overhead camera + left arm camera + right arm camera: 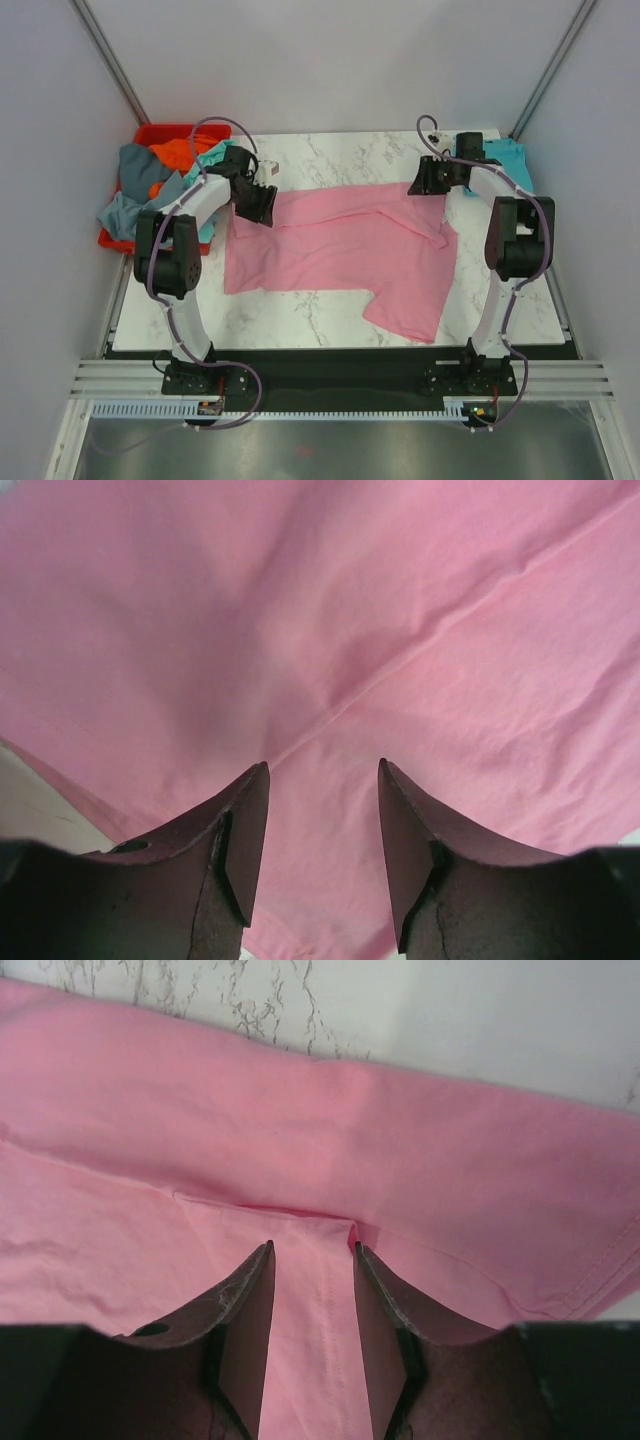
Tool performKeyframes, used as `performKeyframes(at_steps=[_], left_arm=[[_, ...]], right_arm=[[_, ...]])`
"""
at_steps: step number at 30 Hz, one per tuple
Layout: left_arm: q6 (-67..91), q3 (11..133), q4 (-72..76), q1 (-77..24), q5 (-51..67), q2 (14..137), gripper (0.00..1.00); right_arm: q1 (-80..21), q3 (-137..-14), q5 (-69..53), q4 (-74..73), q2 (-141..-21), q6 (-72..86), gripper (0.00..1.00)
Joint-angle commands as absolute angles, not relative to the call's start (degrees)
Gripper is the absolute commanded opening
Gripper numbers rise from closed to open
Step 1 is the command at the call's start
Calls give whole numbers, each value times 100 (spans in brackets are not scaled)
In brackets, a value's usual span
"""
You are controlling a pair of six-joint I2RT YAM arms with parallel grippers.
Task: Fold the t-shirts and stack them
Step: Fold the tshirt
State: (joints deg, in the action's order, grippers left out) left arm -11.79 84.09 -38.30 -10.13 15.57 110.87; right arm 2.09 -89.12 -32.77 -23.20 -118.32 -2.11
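A pink t-shirt (340, 250) lies spread and partly folded across the middle of the marble table (300, 310). My left gripper (262, 207) hovers at its far left corner. In the left wrist view that gripper (323, 765) is open, with pink cloth (350, 610) beneath the jaws and nothing pinched. My right gripper (425, 183) is at the shirt's far right edge. In the right wrist view this gripper (312, 1245) has its jaws apart, straddling a stitched strip of the pink shirt (350, 1120). A teal t-shirt (505, 155) lies at the far right corner.
A red bin (160, 133) stands off the table's far left corner, heaped with a grey-blue shirt (140, 170), an orange one (178, 152) and a mint one (212, 152). Grey walls close in both sides. Bare marble (480, 1020) shows beyond the shirt's edge.
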Motion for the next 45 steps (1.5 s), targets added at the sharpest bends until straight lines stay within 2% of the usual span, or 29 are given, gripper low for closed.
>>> performKeyframes(at_steps=[1,5,13,16,20,22,23,25,29,38,45], left_arm=[[-932,8288,-3885,-993,1775,11136,55],[-975,8227,-3893,-984,1758,11223,60],[-932,8209,-3894,-923,1635,11399,61],[-932,8226,-3867,-923,1635,11434,61],[-932,8235,-3850,-914,1591,11461,61],[-932,8244,-3850,-914,1582,11444,61],[-940,8253,-3850,-914,1565,11435,61],[-949,8244,-3841,-905,1556,11417,61],[-967,8209,-3832,-888,1538,11356,61],[-940,8191,-3788,-791,1547,11320,61],[-888,8385,-3779,-580,1617,11285,60]], right_arm=[[211,-9193,-3445,-2373,-12084,-202,45],[176,-9228,-3349,-2434,-12252,-281,45],[185,-9281,-3261,-2619,-12366,-457,44],[176,-9281,-3313,-2611,-12375,-475,34],[132,-9299,-3357,-2628,-12436,-475,32],[114,-9308,-3410,-2628,-12445,-475,27],[88,-9308,-3428,-2628,-12445,-475,21],[79,-9299,-3463,-2619,-12428,-501,17],[53,-9281,-3507,-2628,-12384,-519,0],[26,-8878,-3577,-2777,-11743,-475,0],[-509,-7612,-3858,-2786,-10627,-159,0]])
